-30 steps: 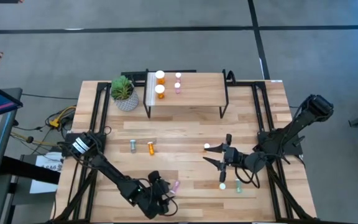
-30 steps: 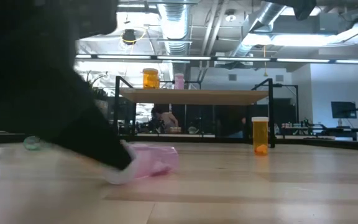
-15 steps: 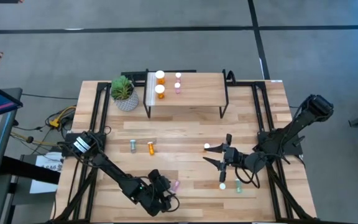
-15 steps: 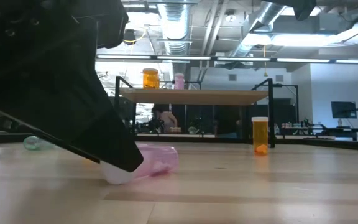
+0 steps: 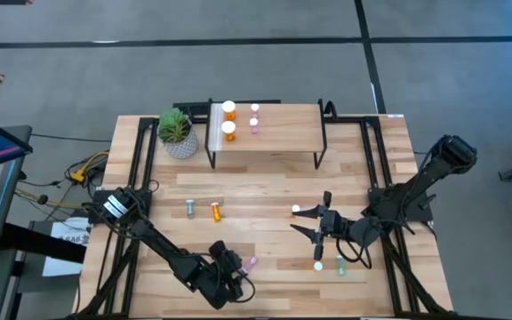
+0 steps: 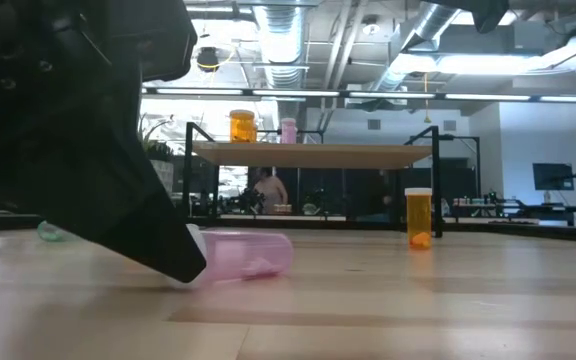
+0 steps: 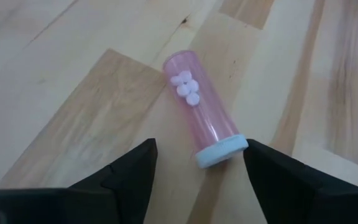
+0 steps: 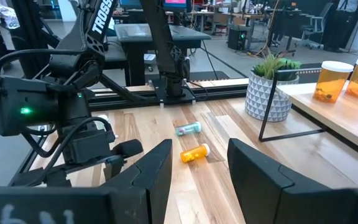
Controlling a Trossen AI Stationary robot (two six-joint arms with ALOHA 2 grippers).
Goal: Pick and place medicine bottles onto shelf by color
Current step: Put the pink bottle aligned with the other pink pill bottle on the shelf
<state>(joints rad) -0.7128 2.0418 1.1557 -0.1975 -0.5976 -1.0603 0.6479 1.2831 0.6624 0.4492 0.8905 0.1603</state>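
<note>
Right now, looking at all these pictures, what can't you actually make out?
- Low view: the left arm blocks the pink bottle's cap end, and a green bottle shows only in part.
- High view: the shelf bottles are too small to see their contents.
- Left wrist view: the left gripper straddles the cap, but contact is unclear.
- Right wrist view: the shelf's right end is cut off.

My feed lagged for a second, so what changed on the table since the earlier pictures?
The left claw shifted slightly around the lying pink bottle, fingers straddling its cap end, not yet gripping. The bottle stayed on the table. Right claw, shelf bottles and the other loose bottles unchanged.
</note>
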